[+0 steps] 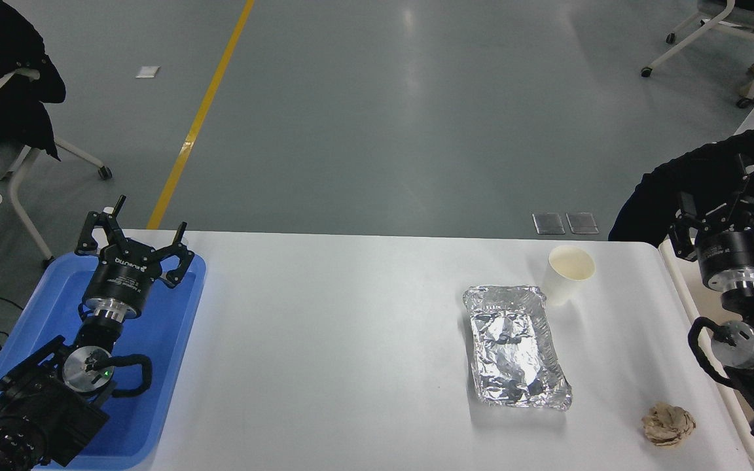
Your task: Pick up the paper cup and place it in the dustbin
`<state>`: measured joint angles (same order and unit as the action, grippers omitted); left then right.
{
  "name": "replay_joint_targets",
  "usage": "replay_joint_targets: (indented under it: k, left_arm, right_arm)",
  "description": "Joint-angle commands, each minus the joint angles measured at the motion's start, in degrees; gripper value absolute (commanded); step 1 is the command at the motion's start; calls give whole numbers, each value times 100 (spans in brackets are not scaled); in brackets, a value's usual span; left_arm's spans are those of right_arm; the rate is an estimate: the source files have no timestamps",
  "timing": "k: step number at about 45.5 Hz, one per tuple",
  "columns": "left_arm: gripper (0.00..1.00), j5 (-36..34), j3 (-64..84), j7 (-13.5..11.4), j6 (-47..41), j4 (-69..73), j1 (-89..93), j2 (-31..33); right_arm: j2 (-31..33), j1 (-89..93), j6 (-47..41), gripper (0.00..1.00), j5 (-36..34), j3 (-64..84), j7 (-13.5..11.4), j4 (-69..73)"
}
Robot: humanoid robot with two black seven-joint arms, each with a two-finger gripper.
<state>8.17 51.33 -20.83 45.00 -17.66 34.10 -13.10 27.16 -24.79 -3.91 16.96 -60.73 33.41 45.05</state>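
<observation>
Fingers of the right gripper (720,196), at 3 o'clock above the dustbin (678,288), sit spread; the left gripper (133,237) is spread over the blue tray (174,366). Best approach, I judge: reach toward 9 o'clock, dropping over the upright paper cup (568,275) at the foil tray's (516,347) far corner, squeezing gently.

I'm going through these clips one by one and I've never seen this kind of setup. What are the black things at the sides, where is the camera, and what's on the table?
The single picture comes from a camera on the robot's head, looking forward and down over a white table. The black things are the robot's two arms. The left hand is open and hangs over a blue tray, holding nothing. The right hand is at the right edge, above a cream dustbin; it is open, and nothing shows in it. On the table stand a white paper cup, upright and empty, a crinkled foil tray just beside it, and a crumpled brown paper ball nearer the camera.
</observation>
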Motion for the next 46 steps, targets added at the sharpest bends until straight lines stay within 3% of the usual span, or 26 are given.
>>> replay_joint_targets:
  k: [1,46]
  left_arm:
    - [100,0,0,0,0,0,0,0]
    - [100,0,-9,0,0,0,9,-9]
  right_arm:
    - [9,0,-4,100,0,0,-2,-5]
    - [0,-132,4,100,-18,114,-2,-5]
